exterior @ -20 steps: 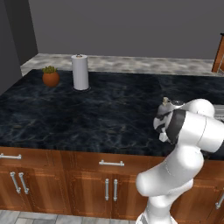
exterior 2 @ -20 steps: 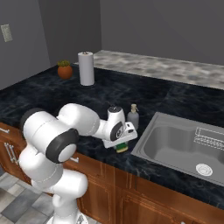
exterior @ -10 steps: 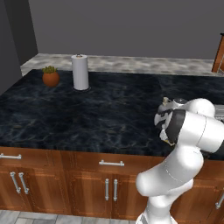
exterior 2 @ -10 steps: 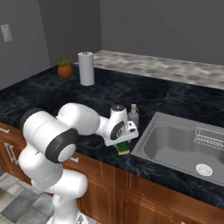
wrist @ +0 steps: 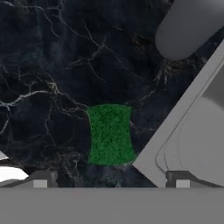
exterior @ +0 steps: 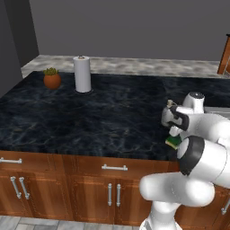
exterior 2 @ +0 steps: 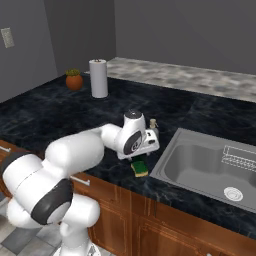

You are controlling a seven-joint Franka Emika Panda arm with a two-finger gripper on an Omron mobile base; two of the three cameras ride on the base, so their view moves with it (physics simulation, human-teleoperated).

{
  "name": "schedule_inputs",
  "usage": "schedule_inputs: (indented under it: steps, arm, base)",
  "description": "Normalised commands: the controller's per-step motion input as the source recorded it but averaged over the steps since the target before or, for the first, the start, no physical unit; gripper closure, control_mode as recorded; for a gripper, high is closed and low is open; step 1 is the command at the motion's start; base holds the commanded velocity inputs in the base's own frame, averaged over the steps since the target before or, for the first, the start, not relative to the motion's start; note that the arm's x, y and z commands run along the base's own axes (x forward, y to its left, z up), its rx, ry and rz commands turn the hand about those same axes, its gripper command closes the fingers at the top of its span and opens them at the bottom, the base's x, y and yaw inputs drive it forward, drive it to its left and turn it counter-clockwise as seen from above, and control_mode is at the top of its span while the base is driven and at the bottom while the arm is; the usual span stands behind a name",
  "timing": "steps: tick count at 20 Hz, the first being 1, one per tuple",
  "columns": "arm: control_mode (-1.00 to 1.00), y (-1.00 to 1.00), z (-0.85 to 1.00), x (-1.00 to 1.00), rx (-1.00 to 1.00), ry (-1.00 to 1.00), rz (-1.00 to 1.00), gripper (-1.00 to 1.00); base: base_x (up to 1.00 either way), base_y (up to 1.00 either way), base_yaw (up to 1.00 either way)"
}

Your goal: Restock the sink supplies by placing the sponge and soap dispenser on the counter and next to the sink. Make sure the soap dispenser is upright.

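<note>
A green-topped, yellow-bottomed sponge (exterior 2: 140, 167) (exterior: 173, 142) (wrist: 110, 134) lies flat on the black counter (exterior 2: 60, 115) (exterior: 90, 117) (wrist: 52, 65), just left of the grey steel sink (exterior 2: 172, 156) (wrist: 183, 118). My gripper (exterior 2: 143, 155) (exterior: 174, 131) (wrist: 111, 181) hangs just above the sponge, open, its fingertips (wrist: 41, 179) spread wider than the sponge and apart from it. The grey soap dispenser (exterior 2: 153, 127) (wrist: 188, 26) stands upright on the counter right behind my hand, near the sink's left rim and partly hidden.
A white paper towel roll (exterior: 82, 74) (exterior 2: 98, 78) and a small potted plant (exterior: 51, 78) (exterior 2: 74, 80) stand at the counter's far left. Inside the sink are a wire rack (exterior 2: 240, 157) and a round drain (exterior 2: 233, 193). The counter's front edge runs just below the sponge.
The jaws have spread wide and let go of the sponge, which stays on the counter beside the sink. The hand has lifted slightly.
</note>
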Motion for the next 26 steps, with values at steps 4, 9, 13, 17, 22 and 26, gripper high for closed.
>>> schedule_inputs:
  steps: [4, 9, 13, 17, 22, 26]
  arm:
    - [-1.00, 0.36, 0.67, -0.39, 0.00, -0.07, -0.13, -1.00]
    - [-1.00, 0.43, 0.65, -0.32, 0.00, -0.12, -0.13, -1.00]
    - [-1.00, 0.50, 0.55, -0.38, 0.00, -0.20, -0.11, -1.00]
    - [-1.00, 0.46, 0.57, -0.53, 0.00, -0.24, -0.07, -1.00]
    - [-1.00, 0.35, 0.35, -0.40, 0.00, -0.28, -0.02, -1.00]
    - [-1.00, 0.09, 0.05, -0.20, 0.00, -0.21, 0.00, -1.00]
  base:
    - [0.00, 0.00, 0.00]
    - [0.00, 0.00, 0.00]
    - [0.00, 0.00, 0.00]
    - [0.00, 0.00, 0.00]
    - [0.00, 0.00, 0.00]
    - [0.00, 0.00, 0.00]
